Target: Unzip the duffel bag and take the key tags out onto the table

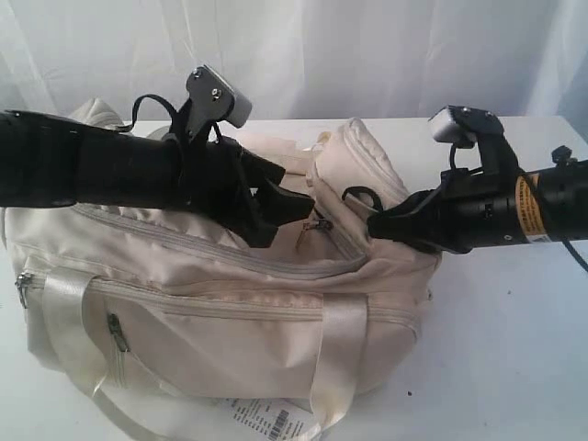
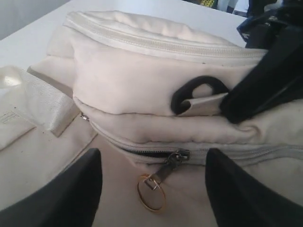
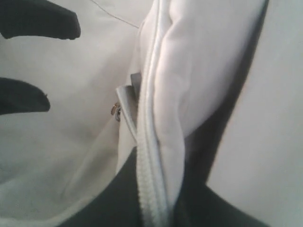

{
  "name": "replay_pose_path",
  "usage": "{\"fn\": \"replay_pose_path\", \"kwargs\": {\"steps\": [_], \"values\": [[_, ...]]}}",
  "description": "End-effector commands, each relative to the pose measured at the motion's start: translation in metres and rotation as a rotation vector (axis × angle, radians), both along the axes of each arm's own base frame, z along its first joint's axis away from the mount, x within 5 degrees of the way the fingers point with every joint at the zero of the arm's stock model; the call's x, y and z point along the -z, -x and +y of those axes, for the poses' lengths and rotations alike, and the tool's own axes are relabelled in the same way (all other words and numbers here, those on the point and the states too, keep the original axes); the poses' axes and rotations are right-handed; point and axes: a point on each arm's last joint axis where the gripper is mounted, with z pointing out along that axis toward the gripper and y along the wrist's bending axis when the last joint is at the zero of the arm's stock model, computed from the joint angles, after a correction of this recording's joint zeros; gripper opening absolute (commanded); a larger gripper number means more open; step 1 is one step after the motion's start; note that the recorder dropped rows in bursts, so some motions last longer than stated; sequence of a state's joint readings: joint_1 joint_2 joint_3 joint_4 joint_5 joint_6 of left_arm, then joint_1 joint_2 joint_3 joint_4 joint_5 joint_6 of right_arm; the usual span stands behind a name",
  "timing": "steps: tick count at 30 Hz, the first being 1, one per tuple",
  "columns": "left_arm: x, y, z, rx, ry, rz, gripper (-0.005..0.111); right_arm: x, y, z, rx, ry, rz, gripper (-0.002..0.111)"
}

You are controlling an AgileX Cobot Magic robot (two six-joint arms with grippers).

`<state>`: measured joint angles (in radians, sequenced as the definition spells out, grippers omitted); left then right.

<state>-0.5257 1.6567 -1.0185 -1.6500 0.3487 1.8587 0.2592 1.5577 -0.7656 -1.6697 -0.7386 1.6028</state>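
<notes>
While left jaws gape over zipper pull [image 2: 173,161] | right jaws clamp duffel bag [image 1: 230,317] seam

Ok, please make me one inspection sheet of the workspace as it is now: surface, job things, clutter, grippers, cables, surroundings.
Surface: white table, carrying the bag.
Job's things: bag is cream, zipper looks mostly shut, zipper pull has a gold ring; key tags not seen.
Clutter: barcode label by the bag's front.
Grippers: left gripper open over the zipper pull; right gripper shut on the bag's end fold.
Cables: left arm's cable, right arm's cable, both black.
Surroundings: white curtain behind.
</notes>
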Motion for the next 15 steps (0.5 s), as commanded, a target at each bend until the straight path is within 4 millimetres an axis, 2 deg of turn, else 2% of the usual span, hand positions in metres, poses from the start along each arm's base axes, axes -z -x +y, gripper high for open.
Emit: {"fn": "replay_pose_path", "kwargs": {"steps": [1,4,10,15], "values": [[-0.001,0.002,-0.003,0.035,0.002,-0.006,0.066,-0.005,0.004,0.002,-0.018,-0.044,0.006,0.0],[0.008,0.003,-0.008,0.064,-0.017,0.011,0.066,-0.005,0.003,0.002,0.0,-0.053,0.008,0.0],[0.038,0.001,-0.018,0.051,-0.128,0.035,0.066,-0.006,0.002,0.002,0.006,-0.06,0.009,0.0],[0.049,-0.005,-0.016,0.0,-0.181,0.036,0.066,-0.007,0.002,0.002,0.016,-0.071,0.012,0.0]]}}
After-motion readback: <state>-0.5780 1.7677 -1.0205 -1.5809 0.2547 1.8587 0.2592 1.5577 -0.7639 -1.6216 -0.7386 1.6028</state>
